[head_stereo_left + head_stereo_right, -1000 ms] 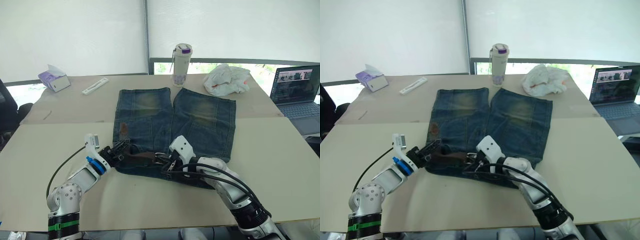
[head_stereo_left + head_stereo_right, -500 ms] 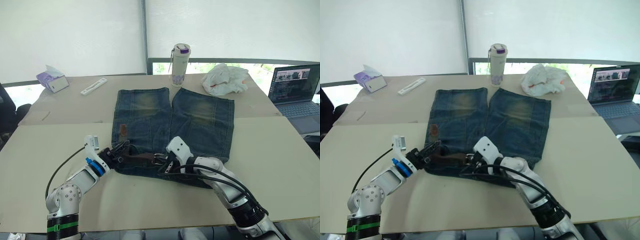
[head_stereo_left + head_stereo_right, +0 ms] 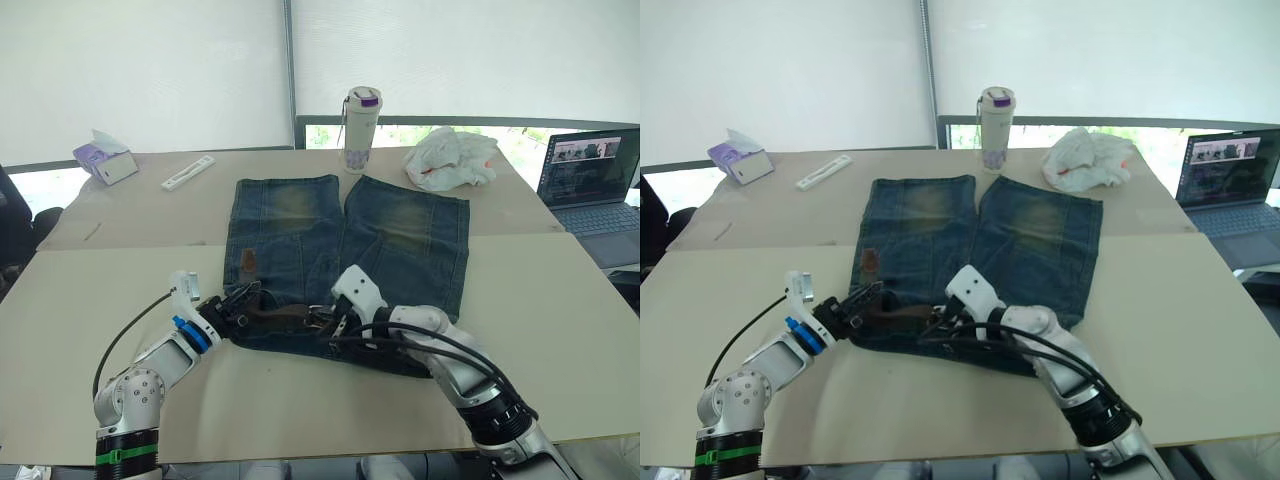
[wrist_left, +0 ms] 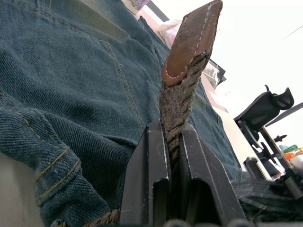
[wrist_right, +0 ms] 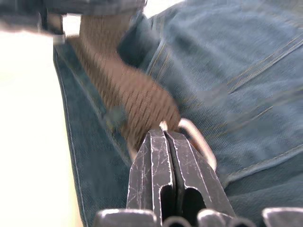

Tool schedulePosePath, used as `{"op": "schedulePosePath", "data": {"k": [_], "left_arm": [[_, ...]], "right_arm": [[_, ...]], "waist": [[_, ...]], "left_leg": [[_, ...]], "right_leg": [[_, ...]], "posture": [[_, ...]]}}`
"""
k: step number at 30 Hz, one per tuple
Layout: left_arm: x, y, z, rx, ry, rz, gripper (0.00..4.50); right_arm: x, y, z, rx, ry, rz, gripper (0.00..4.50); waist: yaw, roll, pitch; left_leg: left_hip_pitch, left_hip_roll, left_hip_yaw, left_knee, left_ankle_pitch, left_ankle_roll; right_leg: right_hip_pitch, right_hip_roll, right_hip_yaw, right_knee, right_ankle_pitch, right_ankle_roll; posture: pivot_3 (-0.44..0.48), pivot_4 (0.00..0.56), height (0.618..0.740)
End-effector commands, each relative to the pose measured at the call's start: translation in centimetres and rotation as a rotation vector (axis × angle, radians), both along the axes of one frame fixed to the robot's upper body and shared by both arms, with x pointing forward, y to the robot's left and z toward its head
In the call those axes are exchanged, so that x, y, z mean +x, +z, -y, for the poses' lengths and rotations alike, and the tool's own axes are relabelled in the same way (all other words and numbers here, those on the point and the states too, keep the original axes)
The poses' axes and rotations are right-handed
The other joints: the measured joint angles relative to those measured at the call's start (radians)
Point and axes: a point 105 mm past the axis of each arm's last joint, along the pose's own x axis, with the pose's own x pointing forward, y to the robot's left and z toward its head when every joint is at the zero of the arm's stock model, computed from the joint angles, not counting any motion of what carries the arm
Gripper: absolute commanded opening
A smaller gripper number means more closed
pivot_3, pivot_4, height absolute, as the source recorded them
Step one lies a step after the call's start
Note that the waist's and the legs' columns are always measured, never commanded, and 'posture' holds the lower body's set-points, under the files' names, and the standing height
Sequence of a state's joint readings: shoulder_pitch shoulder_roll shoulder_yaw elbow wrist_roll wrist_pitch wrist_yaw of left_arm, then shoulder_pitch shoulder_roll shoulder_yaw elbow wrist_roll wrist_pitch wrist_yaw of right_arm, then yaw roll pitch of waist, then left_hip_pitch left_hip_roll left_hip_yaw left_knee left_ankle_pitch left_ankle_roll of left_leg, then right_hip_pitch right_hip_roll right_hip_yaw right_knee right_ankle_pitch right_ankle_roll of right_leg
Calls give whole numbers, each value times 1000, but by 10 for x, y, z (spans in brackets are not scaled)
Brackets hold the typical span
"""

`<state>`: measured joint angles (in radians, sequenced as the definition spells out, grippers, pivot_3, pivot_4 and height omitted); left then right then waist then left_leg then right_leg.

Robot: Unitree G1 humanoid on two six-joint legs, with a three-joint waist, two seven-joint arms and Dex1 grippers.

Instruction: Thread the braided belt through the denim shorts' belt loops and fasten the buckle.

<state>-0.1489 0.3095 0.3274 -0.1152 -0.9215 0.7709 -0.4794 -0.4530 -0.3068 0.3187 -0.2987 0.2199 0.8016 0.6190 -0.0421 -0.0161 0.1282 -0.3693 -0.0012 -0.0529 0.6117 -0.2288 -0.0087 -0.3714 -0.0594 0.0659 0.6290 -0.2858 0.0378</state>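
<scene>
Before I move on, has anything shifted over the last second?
Barely. The right pincer, shut at the buckle, is still about where it was. The left pincer stays clamped on the belt near its leather tip. The shorts, bottle, tissue box and laptop lie as before.

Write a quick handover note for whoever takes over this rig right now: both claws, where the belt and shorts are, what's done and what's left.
Left claw: shut on the belt, just below its leather tip.
Right claw: shut on the buckle.
Shorts lie flat on the table, waistband toward the robot; the belt runs along the waistband between the claws.
Done: both belt ends gripped at the waistband. How many loops are threaded cannot be seen.
Left: check the loops, feed the tip through the buckle, fasten.
</scene>
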Motion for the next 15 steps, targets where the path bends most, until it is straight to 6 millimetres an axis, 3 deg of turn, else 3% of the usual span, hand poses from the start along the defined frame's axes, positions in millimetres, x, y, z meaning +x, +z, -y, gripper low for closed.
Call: {"op": "schedulePosePath", "data": {"k": [1,8,15], "left_arm": [[0,9,2,16,-11,36,0],[3,17,7,31,-30,59,0],[2,17,7,35,-33,54,0]], "right_arm": [[0,18,-4,42,7,47,32],[-3,-17,2,-81,16,21,32],[-10,-25,-1,-90,37,0,32]], "waist": [[1,0,0],[3,0,0],[0,0,0]], "left_leg": [[0,0,0,0,0,0],[0,-1,0,0,0,0],[0,0,0,-1,0,0]], "right_leg": [[0,0,0,0,0,0],[0,-1,0,-1,0,0],[0,0,0,0,0,0]], "posture": [[0,150,740],[0,150,740],[0,150,740]]}}
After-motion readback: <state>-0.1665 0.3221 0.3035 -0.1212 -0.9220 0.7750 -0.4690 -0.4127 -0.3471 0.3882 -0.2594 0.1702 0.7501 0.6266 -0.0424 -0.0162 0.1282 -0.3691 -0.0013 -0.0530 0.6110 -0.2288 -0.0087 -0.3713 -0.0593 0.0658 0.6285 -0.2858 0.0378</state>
